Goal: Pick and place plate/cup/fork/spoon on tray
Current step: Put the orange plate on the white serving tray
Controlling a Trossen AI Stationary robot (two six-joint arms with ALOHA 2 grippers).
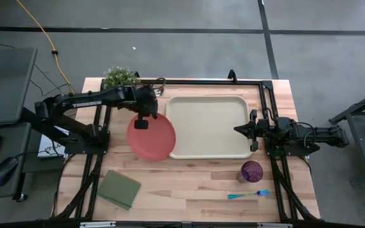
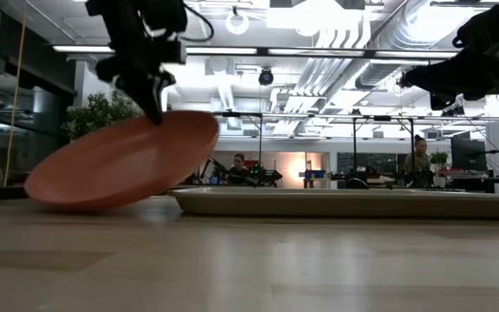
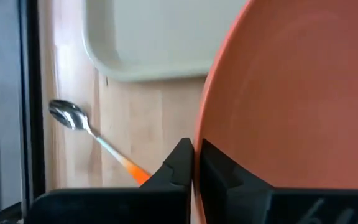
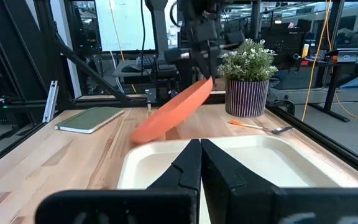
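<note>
High view: left hand [image 1: 142, 118] clamped on plate [image 1: 152, 137] rim, plate tilted, far edge on worktop [image 1: 189, 183] beside tray [image 1: 208, 126]. Lift clear of tray rim before sliding across. Right hand [image 1: 241, 130] closed, idle.

Grey floor [image 1: 189, 54], ceiling lights [image 2: 319, 52], distant desks [image 2: 379, 182].

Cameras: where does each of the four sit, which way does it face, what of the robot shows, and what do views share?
High: overhead, straight down; both arms, round orange-red plate, beige rectangular tray.
Low: table height, level toward the room; left gripper pinching the tilted plate's raised edge.
Left wrist: along its own fingers, shut on the plate; orange-handled spoon beyond.
Right wrist: over the tray toward the left arm; own gripper shut.
Shared: all four show plate and tray.
</note>
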